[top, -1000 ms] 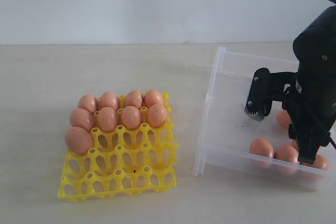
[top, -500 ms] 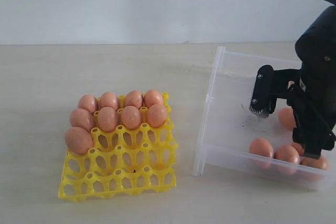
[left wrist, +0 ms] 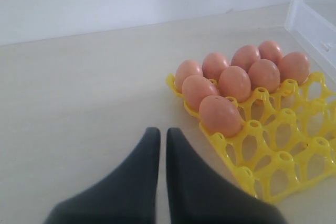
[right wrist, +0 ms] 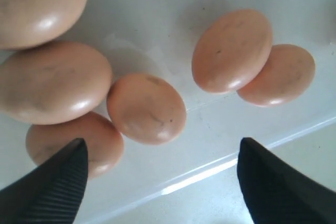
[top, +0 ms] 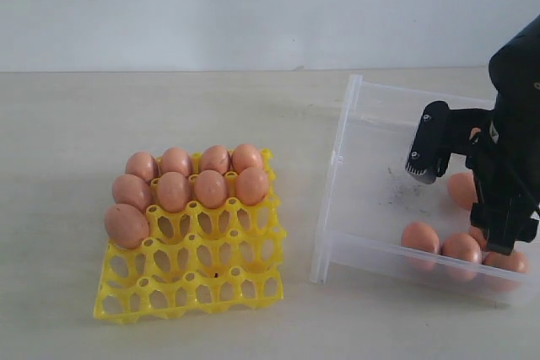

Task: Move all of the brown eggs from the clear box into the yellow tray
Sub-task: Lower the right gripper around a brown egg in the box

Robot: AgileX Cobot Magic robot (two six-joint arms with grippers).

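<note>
Right wrist view: my right tool is released, jaws spread wide and holding nothing. It hangs above six brown eggs lying loose on the floor of the clear box. In the exterior view that box sits at the right of the frame on the bench. The yellow tray lies at lower left, well apart from it, with nine eggs filling its upper two rows and one cup below. My left tool is clenched on nothing, near the tray.
</note>
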